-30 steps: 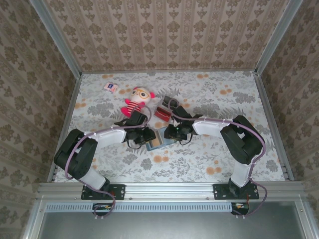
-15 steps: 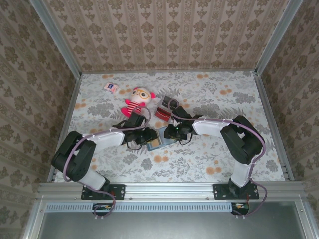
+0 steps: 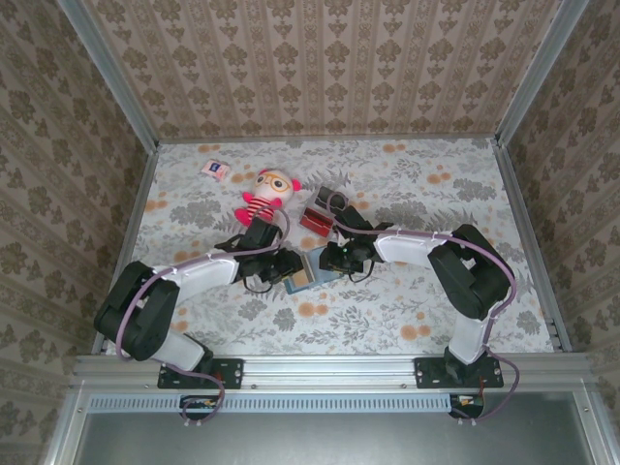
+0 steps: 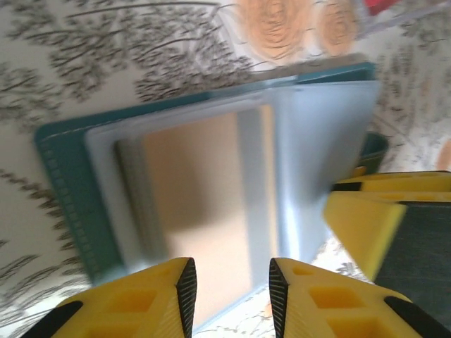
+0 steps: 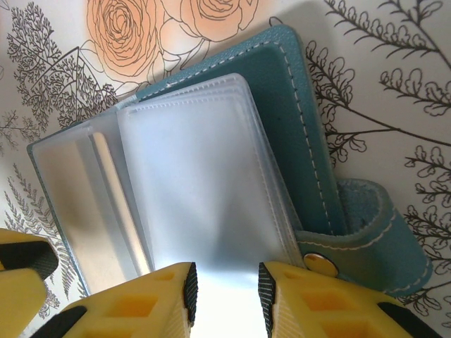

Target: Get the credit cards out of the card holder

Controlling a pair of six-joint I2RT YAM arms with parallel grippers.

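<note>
Working one floral counter (image 3: 436,194) with a left arm (image 3: 199,268) and a right arm (image 3: 417,247), two in all, both bent in past the one plush doll (image 3: 268,194) onto the single teal card holder (image 5: 282,105). Spread open near the counter's middle, likely pinned from both sides to keep the sleeves flat. Showing jaws slightly apart on each arm, clamped on nothing; counting one tan card (image 4: 204,183) sleeved inside, one red-and-dark pile (image 3: 316,221) just behind, one packet (image 3: 214,170) near the far left corner.

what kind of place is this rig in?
Probably a lab test cell dressed to look homely: aluminium frame rails box in wallpapered panels, and a floral cloth serves as the work surface.
</note>
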